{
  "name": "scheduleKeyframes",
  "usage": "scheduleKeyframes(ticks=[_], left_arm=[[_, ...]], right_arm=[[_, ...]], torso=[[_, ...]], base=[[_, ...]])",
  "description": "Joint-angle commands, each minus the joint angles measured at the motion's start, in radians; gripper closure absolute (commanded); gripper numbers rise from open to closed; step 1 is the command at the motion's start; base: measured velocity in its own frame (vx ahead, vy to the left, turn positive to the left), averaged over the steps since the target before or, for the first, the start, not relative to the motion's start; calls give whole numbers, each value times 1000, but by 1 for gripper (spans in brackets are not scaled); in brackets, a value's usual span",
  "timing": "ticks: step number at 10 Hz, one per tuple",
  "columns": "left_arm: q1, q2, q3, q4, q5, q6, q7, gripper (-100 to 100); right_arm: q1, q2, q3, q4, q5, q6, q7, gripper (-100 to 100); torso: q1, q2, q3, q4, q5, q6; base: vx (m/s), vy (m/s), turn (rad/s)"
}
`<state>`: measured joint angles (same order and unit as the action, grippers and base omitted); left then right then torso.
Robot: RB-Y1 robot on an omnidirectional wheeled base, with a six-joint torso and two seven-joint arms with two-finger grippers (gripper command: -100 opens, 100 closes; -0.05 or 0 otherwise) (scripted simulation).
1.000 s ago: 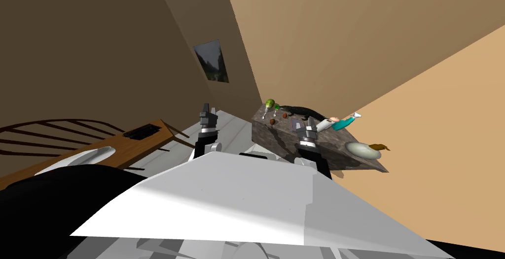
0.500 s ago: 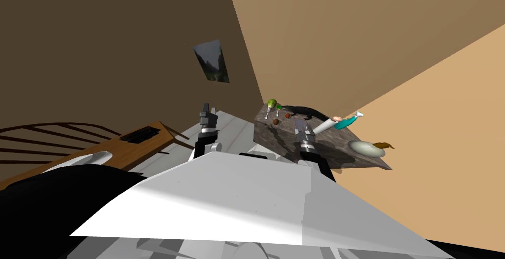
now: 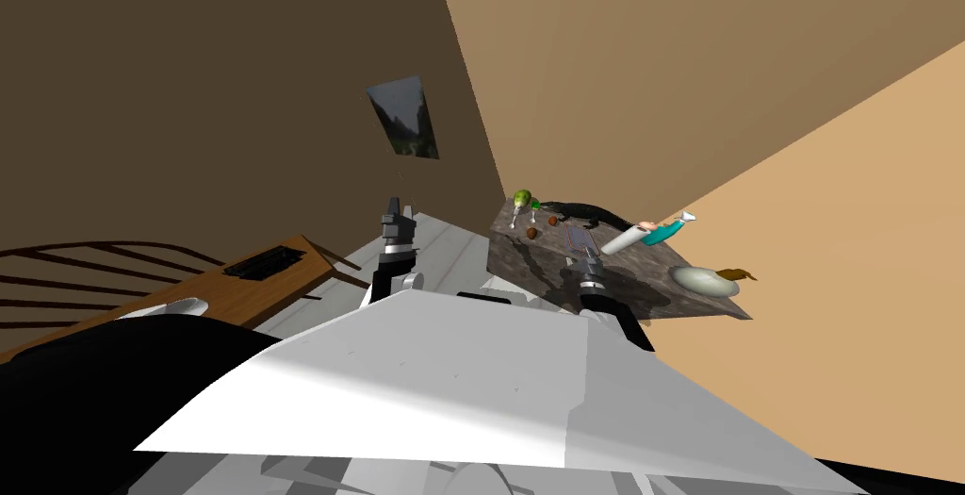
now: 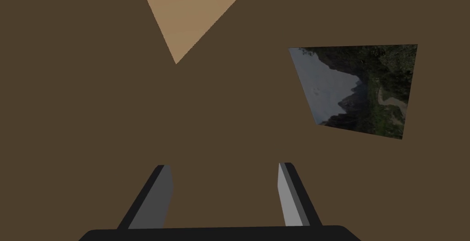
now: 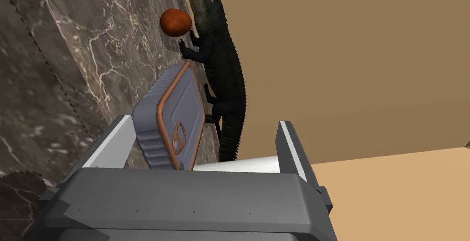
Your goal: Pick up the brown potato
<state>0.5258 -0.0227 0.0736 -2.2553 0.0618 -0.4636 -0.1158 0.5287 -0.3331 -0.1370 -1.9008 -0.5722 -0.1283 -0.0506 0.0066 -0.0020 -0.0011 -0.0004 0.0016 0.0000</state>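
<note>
Brown potato (image 5: 175,23) on marble table (image 5: 69,68), just beside toy crocodile (image 5: 225,82) foreleg | lies ahead of right gripper (image 5: 204,121), beyond grey tin (image 5: 170,119) | fingers wide apart, empty | right arm nearer; left gripper (image 4: 225,165) spread, idle.

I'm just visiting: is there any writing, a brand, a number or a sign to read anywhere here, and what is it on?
None can be read.
The flat grey tin with an orange-edged lid: a pull ring, no letters.
The mountain landscape picture on the brown wall: no caption.
The teal bottle with a white cap: too small to tell.
</note>
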Motion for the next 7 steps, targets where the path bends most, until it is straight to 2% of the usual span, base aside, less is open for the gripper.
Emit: scheduleKeyframes(ticks=[1, 2, 3, 4, 5, 6, 7], left_arm=[[0, 0, 0, 0, 0, 0, 0, 0], [0, 0, 0, 0, 0, 0, 0, 0], [0, 0, 0, 0, 0, 0, 0, 0], [0, 0, 0, 0, 0, 0, 0, 0], [0, 0, 0, 0, 0, 0, 0, 0], [0, 0, 0, 0, 0, 0, 0, 0], [0, 0, 0, 0, 0, 0, 0, 0]], right_arm=[[12, -4, -7, 29, -31, 21, -10, -100], [10, -30, -25, 73, -69, 61, -34, -100], [10, -30, -25, 86, -84, 62, -34, -100], [7, -56, -42, 119, -121, 98, -58, -100], [7, -56, -42, 138, -137, 105, -58, -100], [5, -83, -59, 174, -169, 143, -82, -100], [5, -83, -59, 205, -191, 151, -82, -100]], torso=[[0, 0, 0, 0, 0, 0], [0, 1, 0, 0, 0, 0], [1, 1, 1, 0, 0, 0], [0, 1, 1, 0, 0, 0], [0, 2, 1, 0, 0, 0], [0, 1, 1, 0, 0, 0], [0, 0, 0, 0, 0, 0]], base=[[12, 106, -30], [12, 120, -62], [5, 103, -34], [-7, 111, -34], [4, 100, -31], [31, 115, -53], [19, 107, -31]])
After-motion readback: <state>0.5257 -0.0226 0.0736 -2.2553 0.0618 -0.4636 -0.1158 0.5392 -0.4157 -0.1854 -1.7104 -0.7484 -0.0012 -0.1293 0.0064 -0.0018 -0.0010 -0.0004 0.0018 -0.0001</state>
